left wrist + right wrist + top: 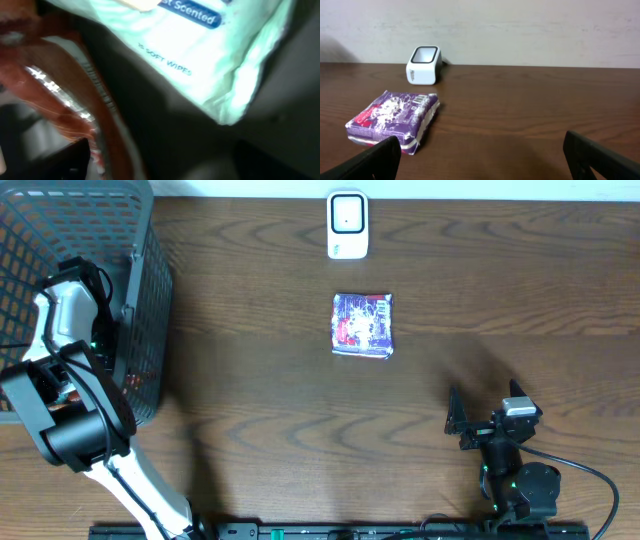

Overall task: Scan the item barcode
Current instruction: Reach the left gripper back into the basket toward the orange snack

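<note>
On dark wood-grain table (250,380), glossy purple rectangular packet (362,325).

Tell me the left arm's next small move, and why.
Probably ease the left arm down onto the wipes pack and close on it: its camera sits right against that pack and a reddish wrapper inside the basket, with nothing visibly gripped.

Open bench (450,350) lies between the right hand (483,418) and the packet (362,325); the basket (150,300) walls off the far-left corner.
</note>
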Controlling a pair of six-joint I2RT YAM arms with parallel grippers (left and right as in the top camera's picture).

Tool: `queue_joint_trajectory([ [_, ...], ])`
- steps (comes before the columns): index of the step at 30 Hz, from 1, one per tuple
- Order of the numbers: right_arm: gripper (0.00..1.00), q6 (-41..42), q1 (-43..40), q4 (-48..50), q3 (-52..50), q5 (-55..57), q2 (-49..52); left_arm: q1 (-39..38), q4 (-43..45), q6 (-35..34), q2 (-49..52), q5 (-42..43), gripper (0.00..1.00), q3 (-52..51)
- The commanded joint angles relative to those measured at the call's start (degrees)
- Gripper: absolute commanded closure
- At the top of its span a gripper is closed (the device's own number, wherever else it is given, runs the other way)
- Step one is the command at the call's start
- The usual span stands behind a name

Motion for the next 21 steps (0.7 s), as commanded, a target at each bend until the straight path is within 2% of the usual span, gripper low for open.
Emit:
queue_joint_trajectory([
  [1,0.01,0.8,-0.2,0.0,-0.2,-0.3,-0.3,0.0,-0.7,1.1,4.8,1.0,0.28,-1.6],
  [2,0.01,0.8,-0.2,0.0,-0.2,-0.3,-0.3,0.0,-0.8,1.5,4.8,1.0,0.41,-1.6],
  [3,0.01,0.8,-0.2,0.0,-0.2,-0.3,-0.3,0.0,-0.8,3.0,4.8,1.0,0.65,-1.6],
  [4,0.01,0.8,-0.2,0.0,-0.2,-0.3,-0.3,0.0,-0.7,4.0,4.8,0.9,0.76,-1.6],
  [5,0.01,0.8,-0.2,0.0,-0.2,-0.3,-0.3,0.1,-0.8,5.0,4.8,0.9,0.92,-1.6],
  [11,0.01,0.8,-0.2,0.0,-0.2,-0.3,-0.3,0.1,-1.2,7.5,3.0,0.9,0.93,-1.3],
  [17,0.01,0.8,-0.2,0.0,-0.2,-0.3,-0.3,0.0,-0.2,11.1,-5.0,0.9,0.92,0.7],
  [18,0.01,0.8,-0.2,0.0,-0.2,-0.3,-0.3,0.0,0.0,11.4,-7.1,0.9,0.86,0.8],
  [19,0.01,0.8,-0.2,0.0,-0.2,-0.3,-0.3,0.0,0.0,11.3,-8.9,1.0,0.65,0.8],
  [20,0.01,0.8,-0.2,0.0,-0.2,-0.3,-0.3,0.0,-0.1,11.3,-10.6,1.0,0.25,0.8],
  [21,0.01,0.8,-0.2,0.0,-0.2,-0.3,-0.3,0.0,-0.5,11.3,-12.0,1.0,0.04,0.8],
])
